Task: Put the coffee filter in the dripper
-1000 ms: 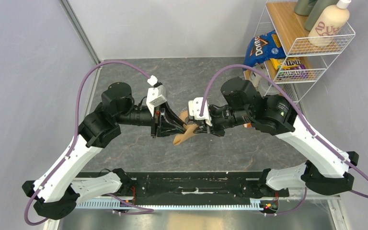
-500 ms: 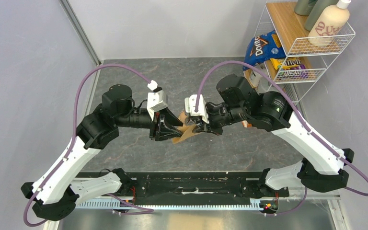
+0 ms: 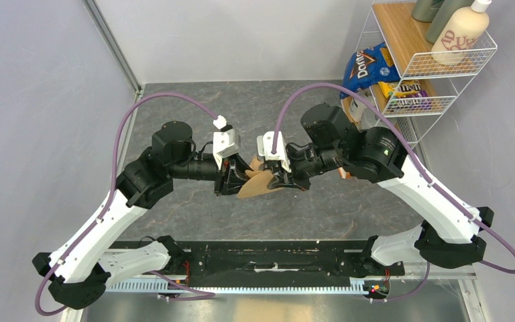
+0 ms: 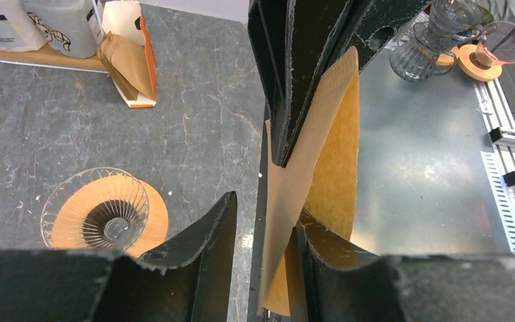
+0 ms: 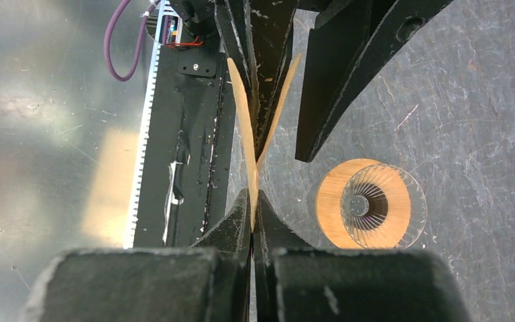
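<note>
The coffee filter point(image 3: 253, 182) is a tan paper held in the air between my two grippers. My right gripper point(image 5: 253, 198) is shut on its edge point(image 5: 251, 176). My left gripper point(image 4: 266, 211) is open, with one finger point(image 4: 335, 261) between the filter's two layers point(image 4: 335, 134) and the other finger point(image 4: 214, 235) outside them. The dripper point(image 4: 104, 215), clear ribbed glass on a round wooden collar, stands on the table below and to one side, and also shows in the right wrist view point(image 5: 369, 204). In the top view it is hidden under the grippers point(image 3: 238, 178) point(image 3: 276, 180).
A wire shelf point(image 3: 436, 67) with a Doritos bag point(image 3: 365, 67), candy and bottles stands at the back right. An open box of filters point(image 4: 131, 64) and bags stand by the wall. A glass carafe point(image 4: 436, 40) and cup point(image 4: 493, 47) stand on the metal surface. A black rail point(image 3: 261, 258) runs along the near edge.
My left gripper has moved down, and its finger now spreads the filter's layers. The right gripper shifted slightly left, and the filter sits a little higher.
</note>
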{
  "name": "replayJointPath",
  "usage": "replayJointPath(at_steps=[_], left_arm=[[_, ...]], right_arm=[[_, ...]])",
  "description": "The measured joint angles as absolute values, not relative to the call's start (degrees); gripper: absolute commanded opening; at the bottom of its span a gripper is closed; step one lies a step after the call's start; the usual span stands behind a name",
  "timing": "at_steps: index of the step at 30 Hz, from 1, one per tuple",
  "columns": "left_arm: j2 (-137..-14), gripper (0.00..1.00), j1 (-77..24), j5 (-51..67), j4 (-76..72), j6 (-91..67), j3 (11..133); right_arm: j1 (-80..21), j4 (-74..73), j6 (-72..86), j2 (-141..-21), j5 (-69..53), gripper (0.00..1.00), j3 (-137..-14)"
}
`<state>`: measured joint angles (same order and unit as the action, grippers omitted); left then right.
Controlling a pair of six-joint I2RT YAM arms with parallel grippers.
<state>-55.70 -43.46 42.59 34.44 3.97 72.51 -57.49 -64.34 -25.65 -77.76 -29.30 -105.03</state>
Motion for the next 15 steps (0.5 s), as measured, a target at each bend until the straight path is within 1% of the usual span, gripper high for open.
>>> replayJointPath(at_steps=[2, 3, 4, 5, 6, 7, 8, 10, 11, 13, 15], left_arm=[[-55.7, 0.4, -43.5, 42.6, 33.7, 3.9, 72.4], [-55.7, 0.39, -43.5, 42.7, 33.3, 3.7, 72.4], [-55.7, 0.33, -43.5, 42.7, 32.9, 3.5, 72.3], [-55.7, 0.22, -43.5, 42.8, 32.4, 3.1, 72.2], [-55.7, 0.09, -43.5, 43.2, 32.0, 2.7, 72.0], [-55.7, 0.03, -43.5, 43.7, 31.6, 2.1, 71.9], [-55.7, 0.02, -43.5, 43.9, 31.3, 1.3, 71.8], [-55.8, 0.02, -43.5, 44.1, 31.0, 0.0, 71.8], [-55.8, 0.02, -43.5, 43.8, 30.9, -0.8, 71.8], [-55.9, 0.02, -43.3, 43.4, 30.7, -2.7, 71.8], [-55.9, 0.02, -42.9, 43.4, 30.1, -4.6, 71.8]], right_arm=[[-57.5, -64.2, -25.4, -77.8, -29.3, 0.0, -105.1], [-57.5, -64.1, -25.3, -77.8, -29.3, 0.0, -105.1], [-57.5, -64.0, -25.2, -77.8, -29.3, 0.0, -105.1], [-57.4, -63.9, -25.1, -77.8, -29.3, 0.0, -105.1], [-57.3, -63.9, -25.0, -77.8, -29.3, 0.0, -105.1], [-57.3, -63.9, -24.9, -77.8, -29.3, 0.03, -105.1], [-57.2, -63.9, -24.9, -77.8, -29.2, 0.1, -105.1], [-56.9, -63.9, -24.5, -77.8, -29.0, 0.27, -105.1], [-56.6, -63.9, -24.2, -77.8, -28.8, 0.33, -105.1], [-55.9, -63.9, -23.8, -77.7, -28.6, 0.35, -105.1], [-54.8, -64.0, -23.9, -77.6, -28.3, 0.33, -105.0]])
